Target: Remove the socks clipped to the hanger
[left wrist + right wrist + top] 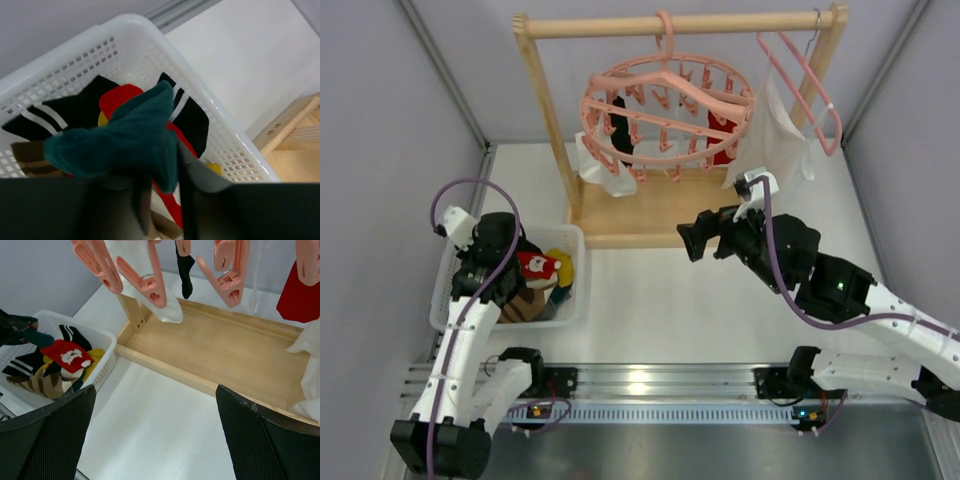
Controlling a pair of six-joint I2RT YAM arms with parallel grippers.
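Only the left wrist view shows left tool [162, 200] clamping a teal sock [125, 142]; right tool [155, 437] gapes.

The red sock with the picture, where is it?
Find the white basket on the left, beside the wooden rack. On top of its pile lies the red sock; it alone has a white picture, unlike the striped sock and yellow sock beside it.

The white-and-black left arm [455, 340] reaches forward, and its black two-finger left gripper [162, 200] pinches a dark teal-green sock [125, 145]. The right arm [880, 310] stretches leftward, its black right gripper [155, 390] spread wide with nothing between the fingers.
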